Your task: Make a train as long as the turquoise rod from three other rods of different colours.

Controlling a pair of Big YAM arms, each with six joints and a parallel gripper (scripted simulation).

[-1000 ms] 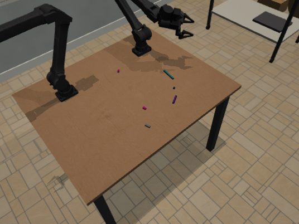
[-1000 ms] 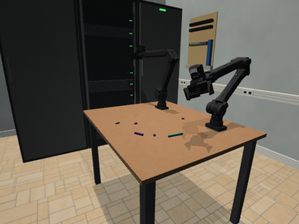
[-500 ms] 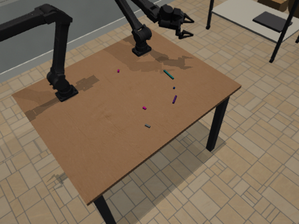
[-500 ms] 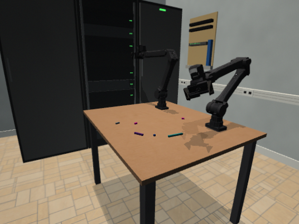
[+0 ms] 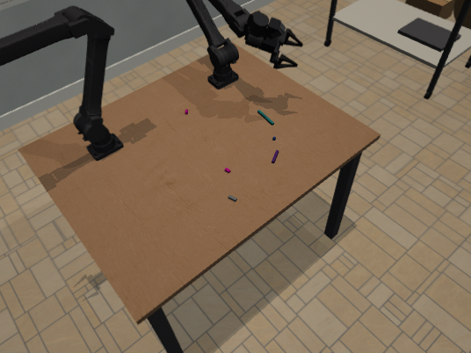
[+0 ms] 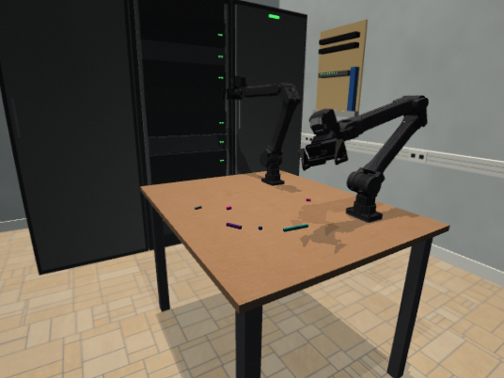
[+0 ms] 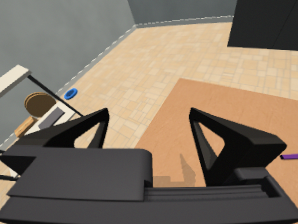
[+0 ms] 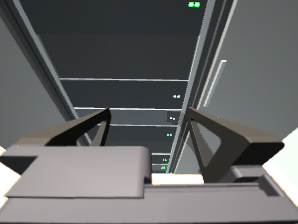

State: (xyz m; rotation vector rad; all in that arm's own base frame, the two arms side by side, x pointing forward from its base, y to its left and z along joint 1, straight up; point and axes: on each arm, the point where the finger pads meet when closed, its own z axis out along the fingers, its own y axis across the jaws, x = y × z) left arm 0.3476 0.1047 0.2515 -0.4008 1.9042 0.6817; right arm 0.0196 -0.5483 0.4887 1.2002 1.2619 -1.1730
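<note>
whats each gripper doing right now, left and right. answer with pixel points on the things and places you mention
left gripper point(image 5: 299, 54) point(image 6: 322, 165) point(image 7: 149, 110): open, holding nothing
right gripper point(image 6: 227, 92) point(image 8: 148, 111): open, holding nothing

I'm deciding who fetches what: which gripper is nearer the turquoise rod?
Left. The left gripper is raised near the turquoise rod's end of the table; the right gripper is up at the opposite end, facing the server rack.

Rods: we read no lettering or numbers on any.
Table and arms: we find no legible brand or label.
Black cabinets: we see green lights, no readable characters.
Wall board: we make out no text or signs.
</note>
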